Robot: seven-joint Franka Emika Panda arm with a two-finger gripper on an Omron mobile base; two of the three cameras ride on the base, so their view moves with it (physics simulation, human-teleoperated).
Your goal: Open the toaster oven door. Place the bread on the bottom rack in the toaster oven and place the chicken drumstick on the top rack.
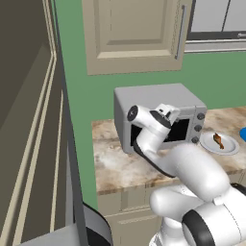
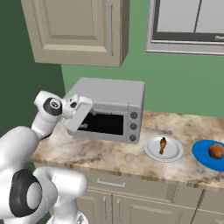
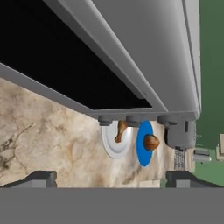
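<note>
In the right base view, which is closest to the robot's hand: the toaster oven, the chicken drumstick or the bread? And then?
1. Toaster oven, right at the open fingers, by its left front.
2. Chicken drumstick, on the white plate right of the oven.
3. Bread, on the blue plate, farthest right.

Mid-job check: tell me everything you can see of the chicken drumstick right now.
The chicken drumstick is a small orange-brown piece of meat, thick at one end and tapered at the other. It lies flat on a round white plate on the marble-look counter, to the right of the toaster oven, beside its knob column. Nothing else touches it. The open gripper is away from it, at the oven front. The bread sits apart on a blue plate.
</note>
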